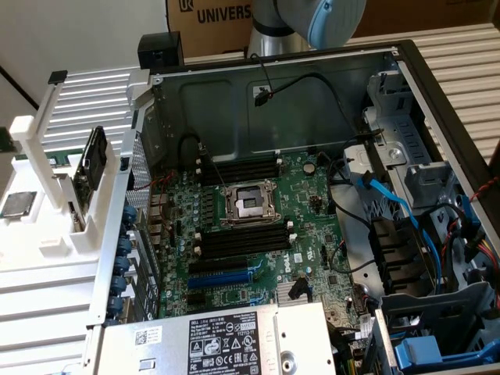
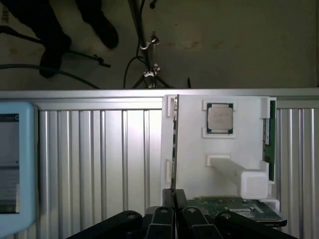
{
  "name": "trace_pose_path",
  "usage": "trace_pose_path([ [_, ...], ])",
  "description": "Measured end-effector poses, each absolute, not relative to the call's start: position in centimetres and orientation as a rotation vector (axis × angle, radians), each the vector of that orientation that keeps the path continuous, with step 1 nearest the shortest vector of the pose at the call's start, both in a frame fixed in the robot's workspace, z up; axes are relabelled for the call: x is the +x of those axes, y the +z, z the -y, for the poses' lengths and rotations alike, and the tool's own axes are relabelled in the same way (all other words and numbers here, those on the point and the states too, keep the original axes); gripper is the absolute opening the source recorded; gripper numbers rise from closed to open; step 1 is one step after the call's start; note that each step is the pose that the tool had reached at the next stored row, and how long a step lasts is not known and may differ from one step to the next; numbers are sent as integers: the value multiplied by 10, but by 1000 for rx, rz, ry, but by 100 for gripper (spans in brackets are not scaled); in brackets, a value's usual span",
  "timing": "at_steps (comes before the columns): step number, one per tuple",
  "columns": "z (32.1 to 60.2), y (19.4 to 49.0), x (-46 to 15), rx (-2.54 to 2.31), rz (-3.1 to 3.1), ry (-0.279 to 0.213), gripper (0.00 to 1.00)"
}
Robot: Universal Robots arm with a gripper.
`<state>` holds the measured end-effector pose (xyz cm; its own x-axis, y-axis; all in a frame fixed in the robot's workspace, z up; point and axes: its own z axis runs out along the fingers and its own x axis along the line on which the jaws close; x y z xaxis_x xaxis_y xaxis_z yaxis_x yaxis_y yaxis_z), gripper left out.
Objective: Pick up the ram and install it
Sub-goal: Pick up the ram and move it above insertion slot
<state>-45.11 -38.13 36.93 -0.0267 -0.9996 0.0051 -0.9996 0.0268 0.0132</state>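
From my remote station: the ribbed surface (image 2: 99, 159) is pale metal with a soft sheen, and the holder (image 2: 194, 149) on it is matt white plastic. The CPU chip (image 2: 220, 119) wears a satin silver metal lid. The computer case (image 1: 226, 94) is bare grey sheet metal, its motherboard (image 1: 312, 234) is green, my gripper (image 2: 174, 196) is matt black, and the box (image 1: 211, 23) is brown cardboard.
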Motion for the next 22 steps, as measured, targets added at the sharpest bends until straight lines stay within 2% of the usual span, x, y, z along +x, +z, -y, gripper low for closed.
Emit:
trace_pose_path([
  [22,380,386,-395,2183,2241,-9,13],
])
